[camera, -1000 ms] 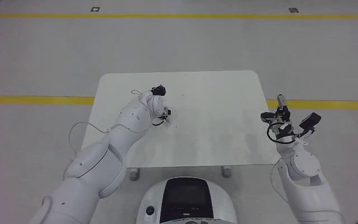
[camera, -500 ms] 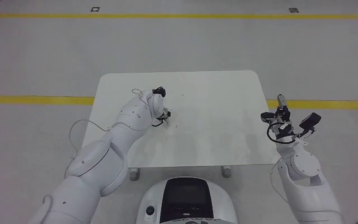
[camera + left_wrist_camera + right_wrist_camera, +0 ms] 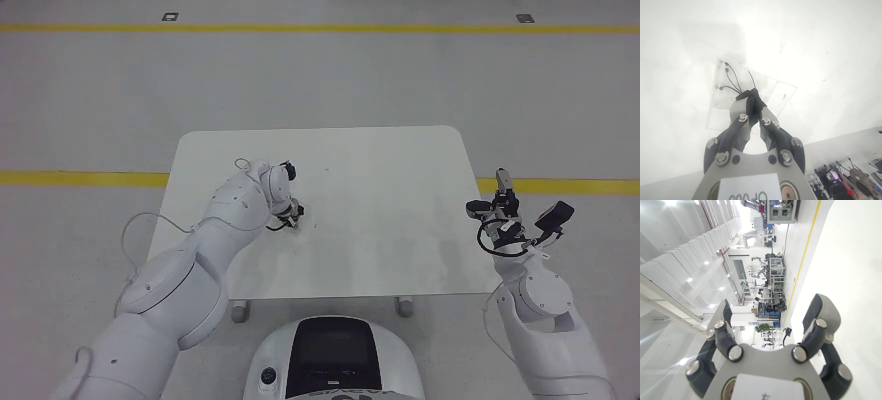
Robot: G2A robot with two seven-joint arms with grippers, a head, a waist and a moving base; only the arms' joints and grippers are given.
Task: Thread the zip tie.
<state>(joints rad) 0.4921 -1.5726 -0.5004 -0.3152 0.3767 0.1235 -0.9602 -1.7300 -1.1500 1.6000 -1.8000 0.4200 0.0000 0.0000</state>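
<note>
Left of the desk's (image 3: 380, 200) middle, the left gripper (image 3: 753, 94) pinches zip ties (image 3: 732, 79) over a clear tray (image 3: 785, 91); the right gripper (image 3: 770, 311) hangs spread past its right edge.

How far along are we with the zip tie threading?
Done: nothing threaded yet. In hand: left gripper is shut at the zip ties in the clear tray; a grip can't be confirmed. Left: lift a tie and thread it; right gripper is open, empty, beside the table.
</note>
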